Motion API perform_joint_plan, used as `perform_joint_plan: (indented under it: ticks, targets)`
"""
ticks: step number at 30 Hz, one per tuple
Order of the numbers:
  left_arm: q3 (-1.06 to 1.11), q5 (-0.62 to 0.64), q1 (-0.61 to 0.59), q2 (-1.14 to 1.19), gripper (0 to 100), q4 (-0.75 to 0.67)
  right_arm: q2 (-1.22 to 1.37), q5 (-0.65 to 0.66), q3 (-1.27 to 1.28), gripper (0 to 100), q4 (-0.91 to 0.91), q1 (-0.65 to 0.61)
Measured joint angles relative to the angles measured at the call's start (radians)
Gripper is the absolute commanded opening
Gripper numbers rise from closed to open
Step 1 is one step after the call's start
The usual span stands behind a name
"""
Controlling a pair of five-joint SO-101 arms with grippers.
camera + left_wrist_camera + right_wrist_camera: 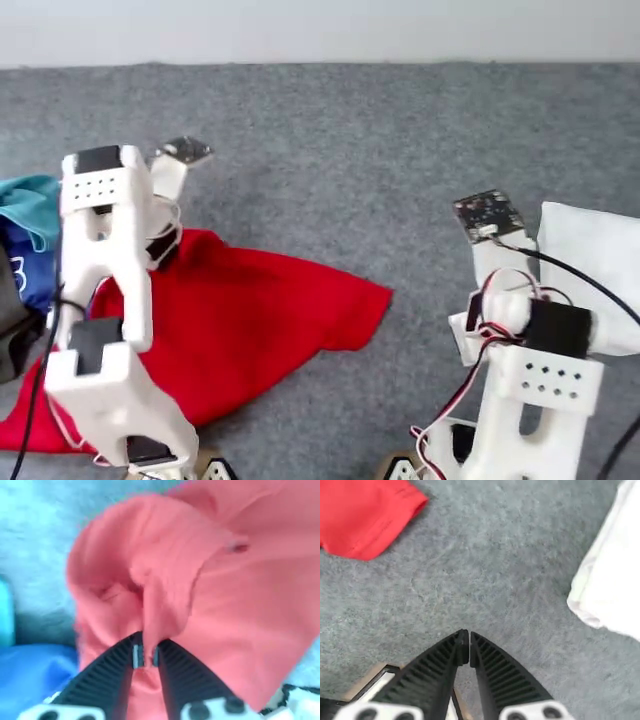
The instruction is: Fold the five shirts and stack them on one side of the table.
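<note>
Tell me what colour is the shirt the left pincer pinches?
Red, a red cloth shirt, clearest in the high view.

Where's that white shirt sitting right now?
In the high view the white shirt lies at the right edge, beside the right arm, apart from the red shirt.

The red shirt (250, 320) in the lower left of the high view is soft cloth, matt and wrinkly. We see rough grey felt, fuzzy like carpet, on the table (400, 150). The white shirt (590, 260) at the right edge is smooth cloth. The left arm (105, 250) and right arm (540, 380) are hard white plastic. The left gripper (145, 652) and right gripper (469, 640) are matt black plastic with little ridges.
</note>
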Motion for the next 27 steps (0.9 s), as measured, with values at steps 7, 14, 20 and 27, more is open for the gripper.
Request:
perform_joint_plan:
  ticks: [7, 14, 20, 27]
  targets:
    - [0.0, 0.117, -0.008, -0.272, 2, 0.006, 0.124, 0.0, 0.002, 0.9, -0.13, -0.155]
    - [0.0, 0.29, -0.074, -0.439, 2, 0.011, 0.428, 0.0, -0.074, 6.2, -0.232, -0.267]
    - [0.0, 0.356, -0.18, -0.462, 2, -0.002, 0.641, 0.0, -0.252, 15.5, -0.232, -0.371]
    - [0.0, 0.381, -0.249, -0.462, 2, -0.002, 0.822, 0.0, -0.374, 24.6, -0.232, -0.489]
